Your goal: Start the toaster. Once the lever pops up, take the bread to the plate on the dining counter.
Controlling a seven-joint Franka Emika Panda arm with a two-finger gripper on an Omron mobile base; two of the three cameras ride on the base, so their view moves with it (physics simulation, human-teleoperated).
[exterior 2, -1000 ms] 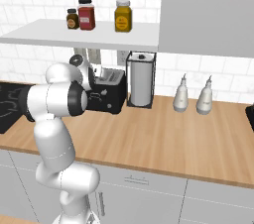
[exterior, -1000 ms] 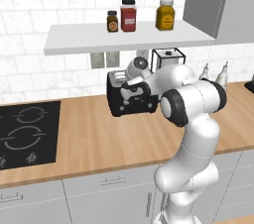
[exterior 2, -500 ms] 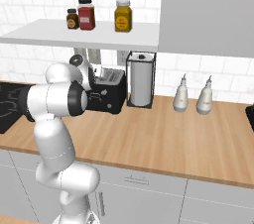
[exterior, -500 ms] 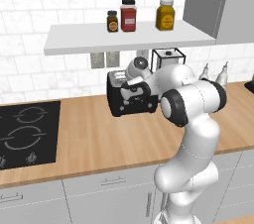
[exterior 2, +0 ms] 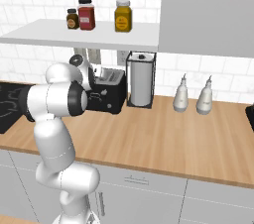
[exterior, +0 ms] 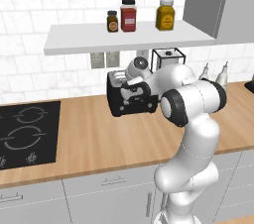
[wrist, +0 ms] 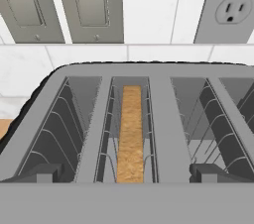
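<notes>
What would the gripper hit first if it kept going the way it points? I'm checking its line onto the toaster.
Most likely the toaster's silvery slotted top, near the slot holding the bread. The open gripper looks close above it; exact depth is unclear.

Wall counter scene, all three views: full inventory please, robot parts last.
toaster: 1, black with silvery top, on the wood counter by the wall
bread: 1 slice, golden-brown, upright in a toaster slot
paper-towel holder: 1, black wire, white roll, right of the toaster
jars: 3, brown, red, amber, on the white shelf
bottles: 2, pale grey, counter, right of the holder
hob: 1, black, set in the counter's left end
outlets: grey plates on the tiled wall
gripper: 1, open, at the toaster
</notes>
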